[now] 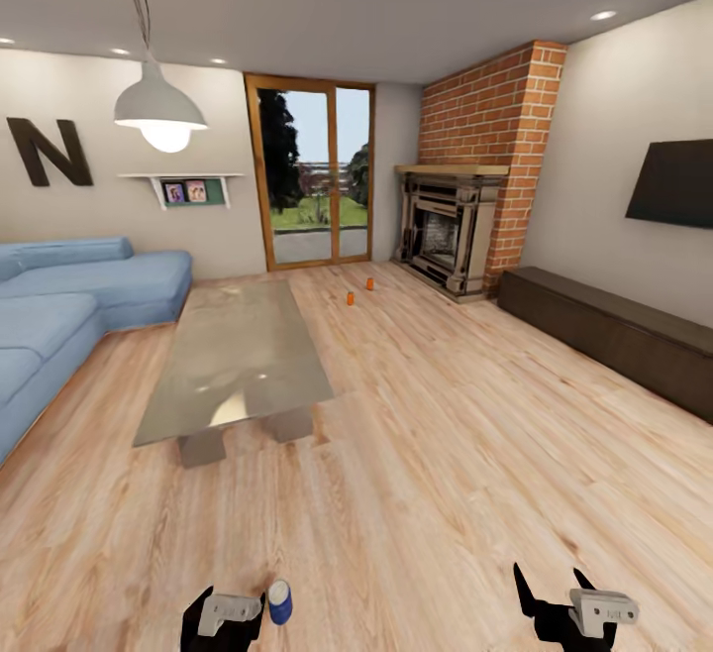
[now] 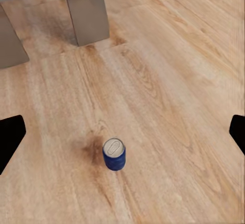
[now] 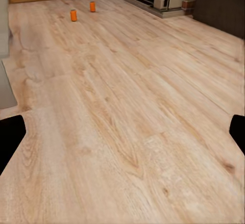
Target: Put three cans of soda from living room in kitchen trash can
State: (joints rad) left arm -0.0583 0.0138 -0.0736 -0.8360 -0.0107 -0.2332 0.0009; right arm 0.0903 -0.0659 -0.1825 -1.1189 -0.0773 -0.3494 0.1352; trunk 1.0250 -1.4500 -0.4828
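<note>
Pale wood planks make up the floor (image 1: 446,434) of the living room, with a blue sofa (image 1: 69,305) at the left, a glass-topped low table (image 1: 238,355) beside it, a dark fireplace (image 1: 446,231) in a brick chimney at the far right, and wood-framed glass doors (image 1: 312,171) in the back wall. A long dark cabinet (image 1: 614,330) runs under a wall screen (image 1: 678,181) on the right.

2 orange cans stand upright on the floor far ahead, between the table's far end and the fireplace: one can (image 1: 350,299) nearer, the other can (image 1: 370,283) just beyond it and apart from it. The right wrist view shows the same pair (image 3: 73,15) (image 3: 92,6) well away down the planks.

A blue can (image 1: 280,601) with a grey top stands upright on the floor just beside the left gripper (image 1: 226,622). In the left wrist view this blue can (image 2: 114,154) sits between the spread fingers (image 2: 10,137), touching neither.

Both arms are held low at the bottom edge of the head view, pointing forward. The left fingers are wide open and hold nothing. The right gripper (image 1: 564,602) also has its fingers (image 3: 10,137) spread wide, with bare floor between them.
</note>
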